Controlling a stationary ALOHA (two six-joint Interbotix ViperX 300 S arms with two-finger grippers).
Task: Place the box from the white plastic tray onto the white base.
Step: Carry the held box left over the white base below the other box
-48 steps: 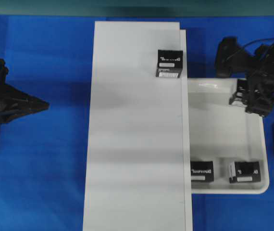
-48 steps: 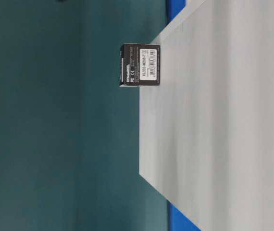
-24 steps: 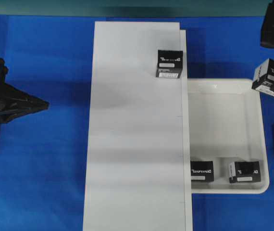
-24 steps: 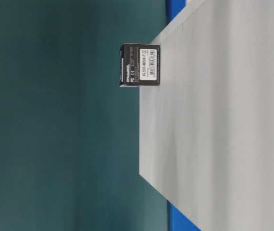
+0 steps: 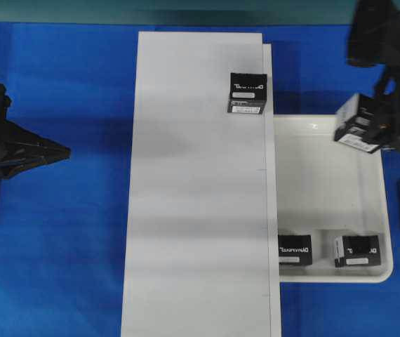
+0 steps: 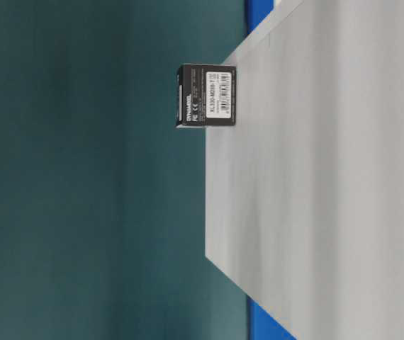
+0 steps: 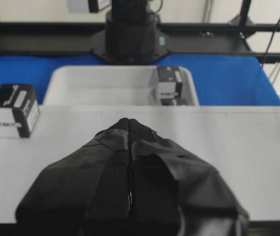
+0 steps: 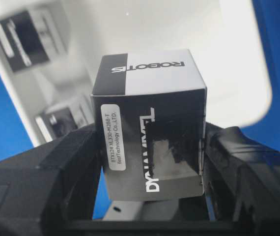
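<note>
At the far left of the overhead view the left gripper [image 5: 63,151] sits over the blue table cover [image 5: 60,232], well apart from everything else; its own wrist view shows the two fingers pressed together with nothing between them, so it looks parked and out of the job. To its right lies the white base [image 5: 196,210], long and flat, with one black box [image 5: 247,92] resting near its far right edge; the table-level view shows that box [image 6: 206,95] standing square at the board's edge. So one placement looks done. Right of the board, touching or just beside its long edge, is the white plastic tray [image 5: 326,175], with two more boxes at its near end: one [image 5: 295,249] at the near left corner and another [image 5: 356,250] at the near right. Furthest right, the right gripper [image 5: 372,126] is lifted above the tray's far right corner and is clamped on the box [image 5: 356,123], which is tilted and clear of the tray floor; the right wrist view shows the carried box [image 8: 150,137] squeezed between the two dark fingers [image 8: 66,162]. As I judge it, the pick is complete and what remains is the carry leftward over the tray rim and a set-down on the board. The bare board near the placed box offers room, and only that box needs avoiding.
</note>
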